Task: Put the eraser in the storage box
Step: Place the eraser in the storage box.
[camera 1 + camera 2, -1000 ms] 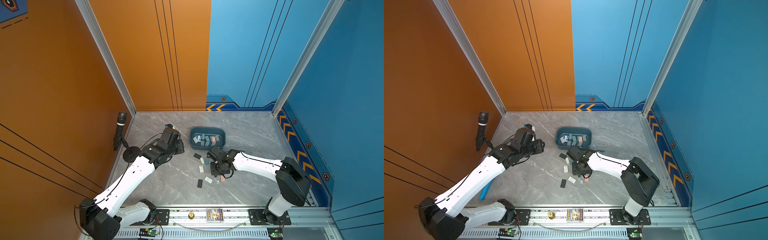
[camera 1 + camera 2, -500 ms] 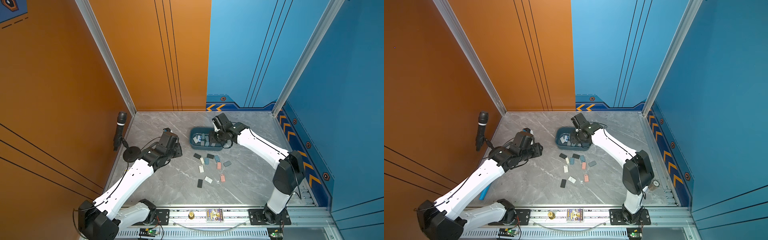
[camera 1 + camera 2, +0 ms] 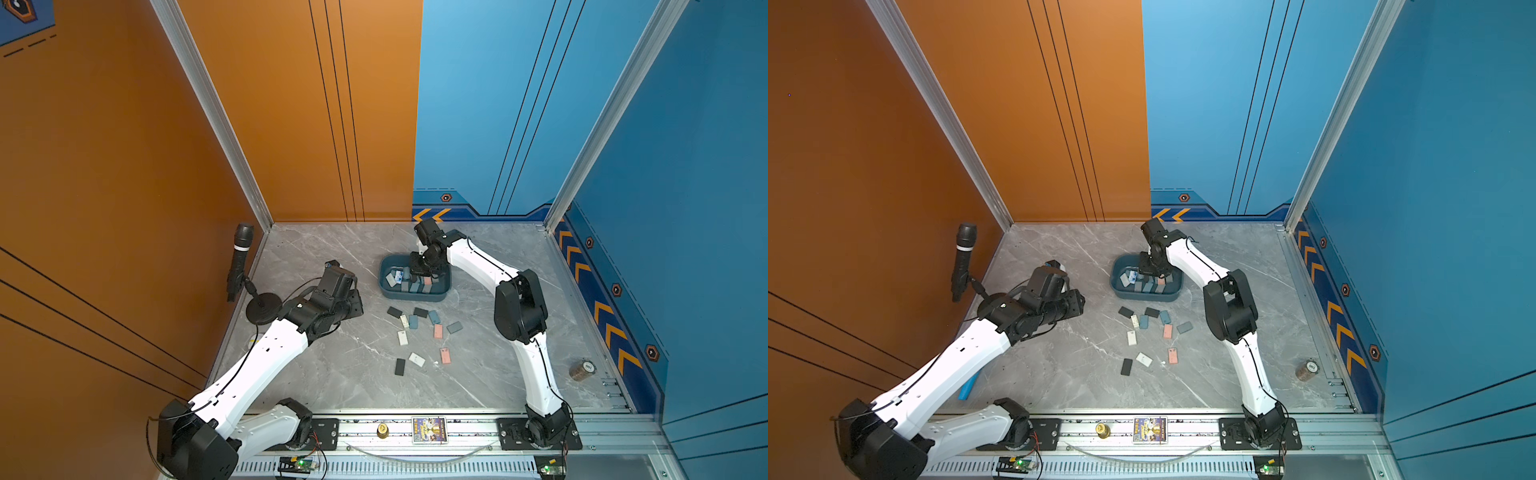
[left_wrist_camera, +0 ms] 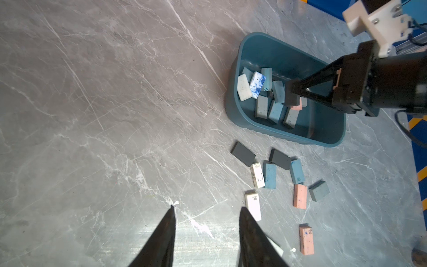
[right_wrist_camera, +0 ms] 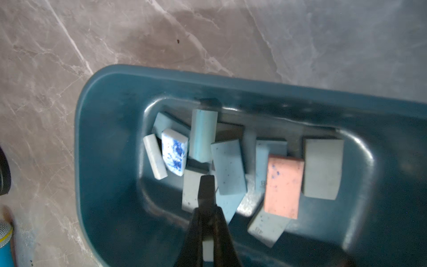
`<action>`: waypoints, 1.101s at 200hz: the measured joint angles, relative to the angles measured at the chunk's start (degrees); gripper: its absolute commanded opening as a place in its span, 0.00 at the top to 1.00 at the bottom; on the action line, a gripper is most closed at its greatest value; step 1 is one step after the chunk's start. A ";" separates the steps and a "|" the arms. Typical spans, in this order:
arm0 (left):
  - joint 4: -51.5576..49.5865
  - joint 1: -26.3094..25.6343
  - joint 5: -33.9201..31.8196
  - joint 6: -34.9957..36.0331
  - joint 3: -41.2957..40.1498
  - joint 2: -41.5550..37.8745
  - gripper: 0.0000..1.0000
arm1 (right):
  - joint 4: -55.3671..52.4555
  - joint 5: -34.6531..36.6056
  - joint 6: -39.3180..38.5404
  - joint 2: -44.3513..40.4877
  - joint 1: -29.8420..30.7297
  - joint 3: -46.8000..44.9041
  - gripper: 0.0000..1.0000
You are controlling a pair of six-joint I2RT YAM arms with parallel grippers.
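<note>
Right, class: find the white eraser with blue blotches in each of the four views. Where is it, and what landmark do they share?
In a top view: blotched eraser, tiny, inside the storage box.
In a top view: blotched eraser, same place.
Left wrist: leaning on a plain white eraser.
Right wrist: between that white eraser and a light-blue one.
Shared landmark: the storage box.

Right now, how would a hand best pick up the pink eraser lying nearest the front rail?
Probably from straight above, pinching the pink eraser across its two long sides at mid-length. It lies flat on the table as a low slab, and nothing touches either long side, so there is room to close.
</note>
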 measured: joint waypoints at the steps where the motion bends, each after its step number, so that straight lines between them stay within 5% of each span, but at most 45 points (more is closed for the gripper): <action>1: 0.00 0.00 0.02 0.00 0.00 0.02 0.54 | -0.07 -0.04 0.00 0.04 -0.04 0.07 0.96; 112: 0.00 0.28 1.38 -0.46 0.00 1.99 0.54 | -2.27 -1.68 -0.76 3.56 -3.04 2.08 0.75; 220: 0.00 0.31 2.29 -0.66 0.00 1.99 0.54 | -5.20 1.36 -1.51 1.31 -3.02 1.97 0.66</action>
